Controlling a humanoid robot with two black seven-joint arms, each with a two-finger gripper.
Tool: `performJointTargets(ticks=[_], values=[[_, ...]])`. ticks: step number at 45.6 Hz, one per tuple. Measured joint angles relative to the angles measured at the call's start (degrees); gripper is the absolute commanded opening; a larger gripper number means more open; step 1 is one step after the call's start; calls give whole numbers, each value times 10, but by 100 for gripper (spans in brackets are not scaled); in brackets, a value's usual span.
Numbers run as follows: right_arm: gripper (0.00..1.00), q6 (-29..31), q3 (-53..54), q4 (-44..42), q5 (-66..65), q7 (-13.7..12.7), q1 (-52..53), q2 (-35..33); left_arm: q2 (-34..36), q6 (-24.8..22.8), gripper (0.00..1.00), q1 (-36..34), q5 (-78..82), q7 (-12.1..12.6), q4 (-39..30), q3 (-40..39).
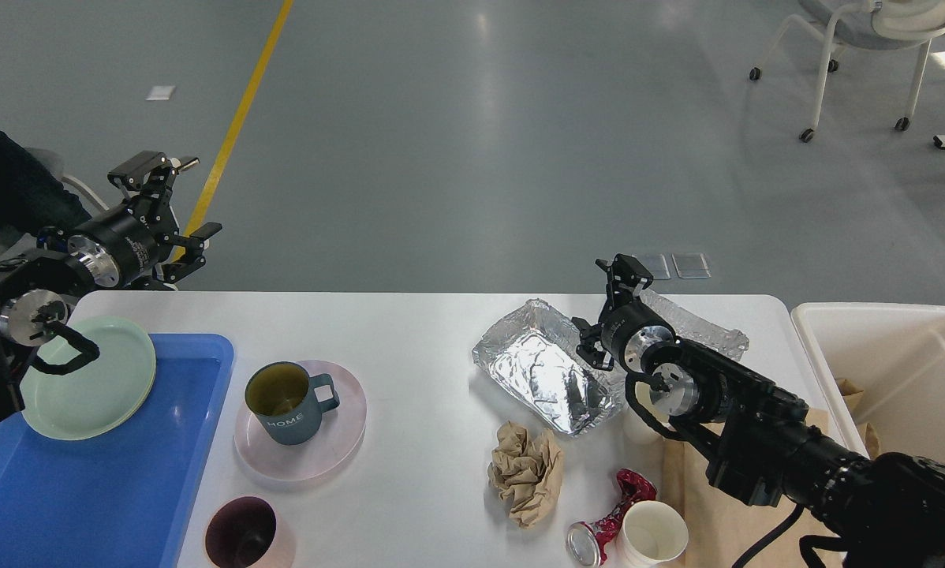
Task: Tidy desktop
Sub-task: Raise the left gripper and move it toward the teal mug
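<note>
Spanning the view, the white desktop meets grey floor.

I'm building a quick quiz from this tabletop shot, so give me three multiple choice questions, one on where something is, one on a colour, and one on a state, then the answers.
1. Where does the blue-grey mug stand?
A. on the pink plate
B. in the blue tray
C. in the cream bin

2. What colour is the plate in the blue tray?
A. red
B. pale green
C. black

3. In what state is the red can near the paper cup?
A. upright and whole
B. crushed and lying down
C. held in a gripper

Answers:
1. A, the mug sits on the pink plate on the desktop.
2. B, it shows pale green against the blue.
3. B, it is dented and lying on its side.
</note>
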Motion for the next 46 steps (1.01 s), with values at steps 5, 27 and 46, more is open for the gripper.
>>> performJointTargets(ticks=[5, 27, 46], values=[[100, 0, 0, 0, 0, 0, 0, 0, 36, -44, 97, -43, 1, 27, 0, 152], [100, 0, 0, 1, 0, 0, 0, 0, 41, -206, 97, -196, 50, 285, 1, 492], [100, 0, 0, 1, 0, 0, 0, 0, -42, -209, 97, -278, 131, 298, -6, 685]])
